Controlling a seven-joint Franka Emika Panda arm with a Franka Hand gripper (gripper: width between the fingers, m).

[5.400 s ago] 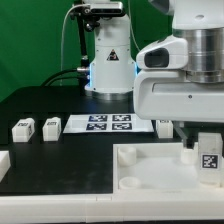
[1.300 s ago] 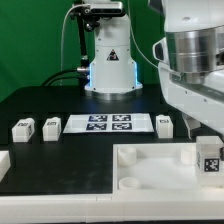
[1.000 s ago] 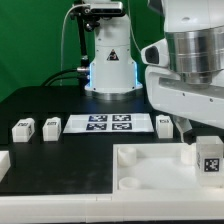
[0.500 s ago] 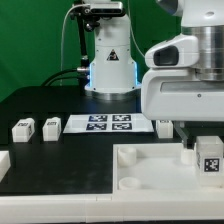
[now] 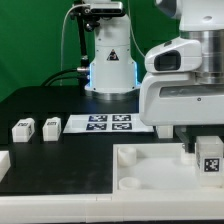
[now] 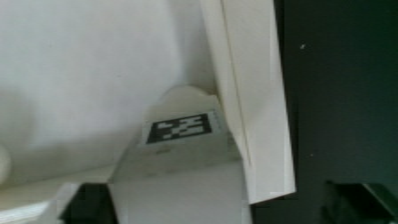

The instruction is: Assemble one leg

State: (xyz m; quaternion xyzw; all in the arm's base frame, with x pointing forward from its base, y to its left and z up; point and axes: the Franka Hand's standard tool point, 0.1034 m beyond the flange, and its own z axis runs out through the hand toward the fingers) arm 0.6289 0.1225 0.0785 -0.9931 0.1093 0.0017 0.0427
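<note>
Exterior view: arm's big white head hangs low over the tray at the exterior view's right. One leg stands upright in the tray's near right corner, tag facing the camera. Three legs sit on the black counter beside the marker board. Fingers' state: cannot tell. Wrist view: tagged leg against the tray wall.

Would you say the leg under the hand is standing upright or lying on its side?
Upright: the leg stands on end in the tray's corner, tag facing out. Whether the hand grips it cannot be told.
</note>
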